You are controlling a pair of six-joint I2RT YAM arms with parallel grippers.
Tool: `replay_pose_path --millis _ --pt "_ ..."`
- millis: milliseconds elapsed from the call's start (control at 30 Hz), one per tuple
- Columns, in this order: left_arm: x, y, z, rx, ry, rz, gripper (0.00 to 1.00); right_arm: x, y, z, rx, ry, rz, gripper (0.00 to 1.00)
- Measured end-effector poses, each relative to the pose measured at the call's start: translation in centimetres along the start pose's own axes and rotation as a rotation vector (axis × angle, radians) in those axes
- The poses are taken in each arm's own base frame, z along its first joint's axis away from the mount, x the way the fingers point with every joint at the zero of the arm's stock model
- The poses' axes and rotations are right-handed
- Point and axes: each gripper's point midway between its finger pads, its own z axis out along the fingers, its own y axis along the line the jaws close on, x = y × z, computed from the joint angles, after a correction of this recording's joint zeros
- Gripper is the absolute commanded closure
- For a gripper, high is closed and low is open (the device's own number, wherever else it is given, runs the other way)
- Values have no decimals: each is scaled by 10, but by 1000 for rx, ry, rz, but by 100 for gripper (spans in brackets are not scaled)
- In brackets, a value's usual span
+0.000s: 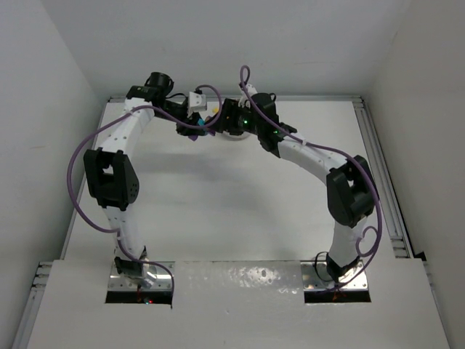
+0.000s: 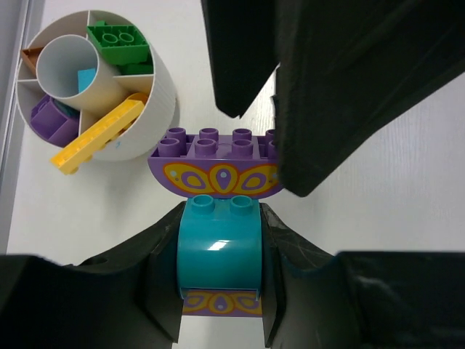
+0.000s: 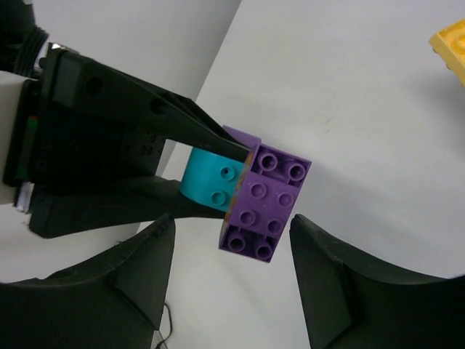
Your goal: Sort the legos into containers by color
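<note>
My left gripper (image 2: 220, 254) is shut on a teal brick (image 2: 218, 243), which is stuck to a purple brick (image 2: 218, 163) with a yellow pattern. A second patterned purple piece (image 2: 221, 304) shows under the teal one. In the right wrist view my right gripper (image 3: 232, 222) is open, with one finger on each side of the purple brick (image 3: 265, 203) and not touching it. The teal brick (image 3: 211, 178) sits behind it in the left gripper's fingers (image 3: 160, 116). The round white dish (image 2: 163, 94) holds green (image 2: 116, 40), yellow (image 2: 98, 134) and purple (image 2: 51, 120) legos in its sections.
The right gripper's black fingers (image 2: 327, 87) fill the upper right of the left wrist view. The yellow plate sticks out over the dish rim. A yellow piece (image 3: 450, 43) shows at the right wrist view's top right corner. From above, both grippers meet at the table's far side beside the dish (image 1: 234, 139).
</note>
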Motion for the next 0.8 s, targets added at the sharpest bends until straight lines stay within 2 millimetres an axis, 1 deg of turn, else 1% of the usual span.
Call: replay_pose_path --millis 200,267,300,367,400,467,567,700,800 --pt "-5 -4 0 15 -18 2 100 10 -11 7 19 19 22 36" --pt "-8 -3 -1 15 -26 8 100 14 -16 10 28 27 28 39" --pt "-10 -3 -1 16 -31 11 100 15 -18 11 31 30 30 51" --pt "-9 -2 -1 13 -25 17 100 15 -15 12 17 32 40 71" --pt "-9 -2 -1 11 -21 19 100 14 -14 13 14 28 41 88" --pt "-9 0 -2 3 -21 32 100 13 -14 14 16 21 63 99" --pt "-10 3 -3 -7 -24 39 100 10 -13 14 -1 14 61 100" --pt "-9 8 -2 -29 -23 4 100 3 -12 15 -6 -24 40 100" --pt "4 7 3 -37 2 -44 100 2 -26 14 48 -65 25 100"
